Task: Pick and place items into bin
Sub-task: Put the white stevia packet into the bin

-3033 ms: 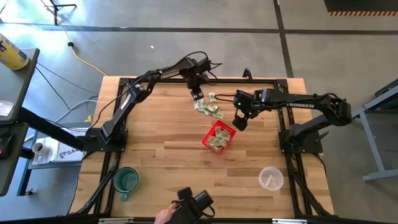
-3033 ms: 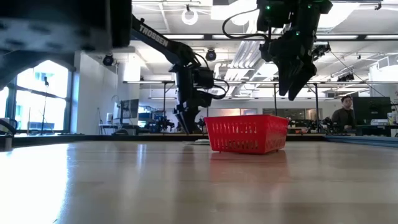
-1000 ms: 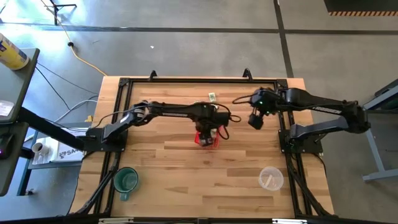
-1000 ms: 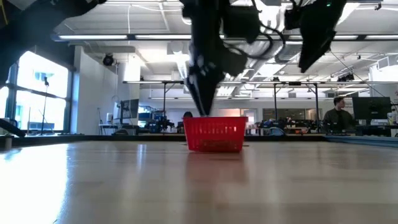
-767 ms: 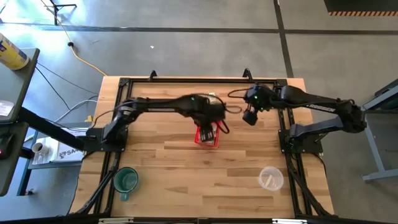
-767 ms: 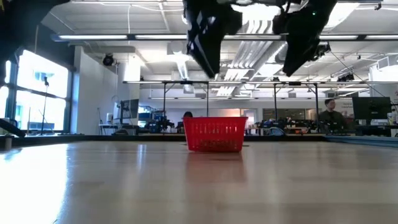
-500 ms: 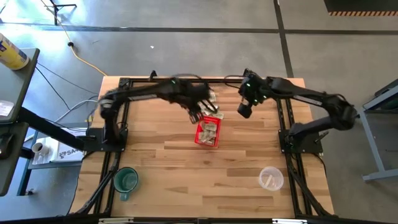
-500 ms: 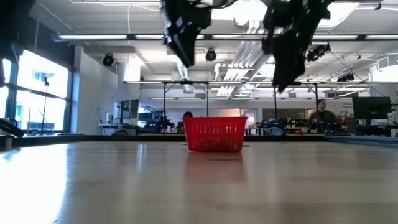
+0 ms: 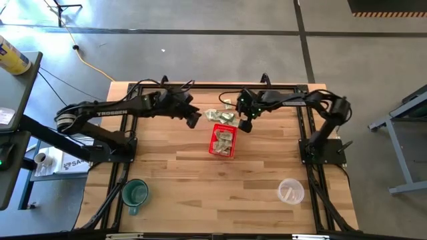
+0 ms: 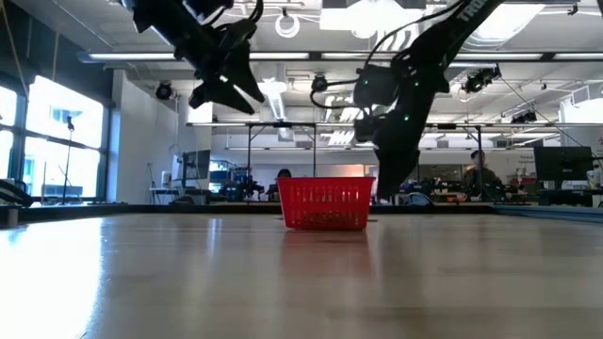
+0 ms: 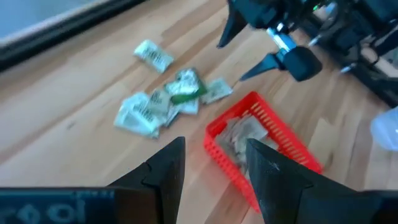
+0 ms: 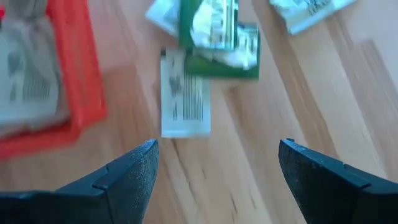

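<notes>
Near the far middle of the tabletop (image 9: 173, 180), red basket (image 9: 223, 141) unmoved since a second ago, several crumpled slips (image 9: 226, 137) lying inside. Left tool (image 9: 194, 120), then low over the basket, now withdrawn to the basket's left and raised; fingers parted, nothing between them, as confirmed in the left wrist view (image 11: 211, 171). Right tool (image 9: 245, 125), then a little higher and already near the basket's right, now slightly lowered just beside the basket's far right corner; fingers spread wide and empty in the right wrist view (image 12: 214, 171), directly above loose slips.

Counts: one basket; two arms; a cluster of about five loose slips (image 9: 221, 115) on the wood just beyond the basket, with one more (image 9: 227, 103) lying apart toward the far edge. Number of slips inside the basket not countable, overlapping.

Seen from the left wrist: basket (image 11: 264, 146), cluster (image 11: 165, 102) beside it, the separate slip (image 11: 153, 55), right tool (image 11: 249, 53) poised near the cluster. Seen from the right wrist: basket wall (image 12: 78, 68) to one side, a white slip (image 12: 184, 102) touching a green-printed one (image 12: 221, 37).

Surroundings: green mug (image 9: 135, 193) at the near left, clear plastic cup (image 9: 291, 191) at the near right, both well apart from the basket. Low view: basket (image 10: 326, 204) fronting the scene, loose slips hidden behind it; a person (image 10: 478, 174) at a desk in the room beyond.
</notes>
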Robot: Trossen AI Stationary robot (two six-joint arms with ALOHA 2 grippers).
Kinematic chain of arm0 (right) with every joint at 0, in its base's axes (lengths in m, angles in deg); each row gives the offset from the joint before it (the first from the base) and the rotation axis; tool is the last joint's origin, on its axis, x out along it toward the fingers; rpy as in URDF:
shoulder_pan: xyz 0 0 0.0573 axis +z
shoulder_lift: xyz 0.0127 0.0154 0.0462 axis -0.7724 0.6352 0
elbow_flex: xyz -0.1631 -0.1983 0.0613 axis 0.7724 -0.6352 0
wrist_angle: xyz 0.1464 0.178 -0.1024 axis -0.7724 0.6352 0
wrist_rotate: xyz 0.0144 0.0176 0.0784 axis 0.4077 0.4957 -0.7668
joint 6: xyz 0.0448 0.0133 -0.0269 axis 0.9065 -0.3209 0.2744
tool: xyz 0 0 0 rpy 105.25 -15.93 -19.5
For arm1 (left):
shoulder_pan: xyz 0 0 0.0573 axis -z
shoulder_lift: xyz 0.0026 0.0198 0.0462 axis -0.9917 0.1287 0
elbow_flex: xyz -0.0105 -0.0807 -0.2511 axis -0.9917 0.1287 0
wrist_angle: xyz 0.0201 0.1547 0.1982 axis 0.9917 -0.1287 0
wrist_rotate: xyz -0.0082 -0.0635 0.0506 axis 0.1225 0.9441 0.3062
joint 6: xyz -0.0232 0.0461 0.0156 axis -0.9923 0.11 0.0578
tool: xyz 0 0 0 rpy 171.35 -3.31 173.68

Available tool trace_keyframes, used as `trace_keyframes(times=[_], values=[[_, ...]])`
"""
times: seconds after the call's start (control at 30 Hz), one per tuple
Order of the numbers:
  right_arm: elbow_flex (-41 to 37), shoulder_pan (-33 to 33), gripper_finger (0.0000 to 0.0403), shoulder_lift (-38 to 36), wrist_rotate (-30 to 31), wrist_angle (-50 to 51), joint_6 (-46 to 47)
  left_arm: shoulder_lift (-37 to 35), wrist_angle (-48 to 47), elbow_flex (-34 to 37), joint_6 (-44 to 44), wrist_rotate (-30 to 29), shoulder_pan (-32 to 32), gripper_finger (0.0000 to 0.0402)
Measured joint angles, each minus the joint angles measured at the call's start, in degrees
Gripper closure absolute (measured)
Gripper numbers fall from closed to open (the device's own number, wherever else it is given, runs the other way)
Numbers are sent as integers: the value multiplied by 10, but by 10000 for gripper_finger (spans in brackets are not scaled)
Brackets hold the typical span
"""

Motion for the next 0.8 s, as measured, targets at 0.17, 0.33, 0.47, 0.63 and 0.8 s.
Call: trace_keyframes(times=[0.17,0.33,0.47,0.63,0.8], values=[[0,5,82,47,-27,-17,14,-2,-2,18,-5,-2,0,197],[0,33,82,70,-22,-62,13,1,-7,20,14,-2,0,197],[0,54,82,78,26,-109,12,1,-7,20,23,-2,0,197],[1,43,100,84,43,-115,11,1,-13,20,23,-1,0,197],[3,13,155,99,-10,-105,21,1,-12,19,23,-1,0,197]])
